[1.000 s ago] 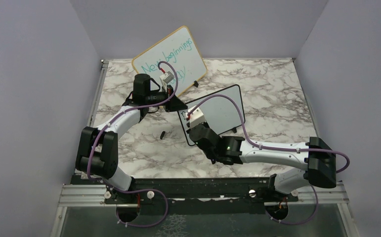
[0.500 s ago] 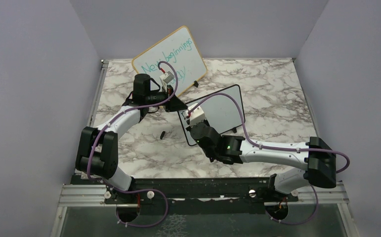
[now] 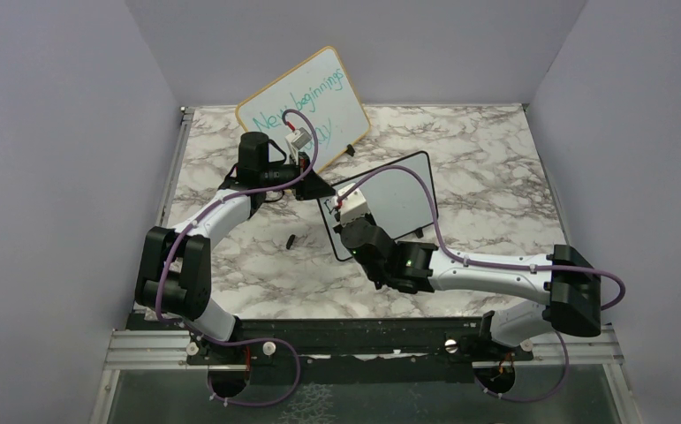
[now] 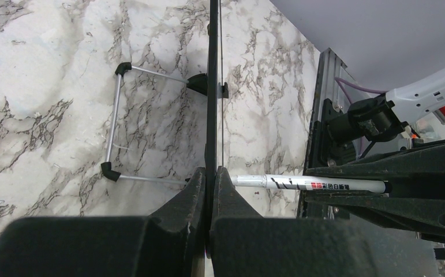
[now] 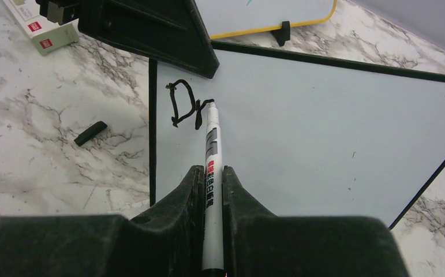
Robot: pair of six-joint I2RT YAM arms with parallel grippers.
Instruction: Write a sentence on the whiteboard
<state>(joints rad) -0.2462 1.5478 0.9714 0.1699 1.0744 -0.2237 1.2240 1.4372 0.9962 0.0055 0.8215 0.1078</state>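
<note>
At the centre of the top view, the small white rectangular whiteboard with a thin black frame stands on the marble-patterned tabletop. The left end effector is clenched on its edge. The right end effector grasps a white marker pen, whose tip touches the black handwritten letters "Dr" near the board's corner.

Soft, even light fills every view, bright but without hard glare, and the arms cast only faint, blurred shadows on the marbled surface. In the wrist views the left claw and right claw loom dark and out of focus along the bottom edge. Beyond them, the whiteboard and marker are sharp.
</note>
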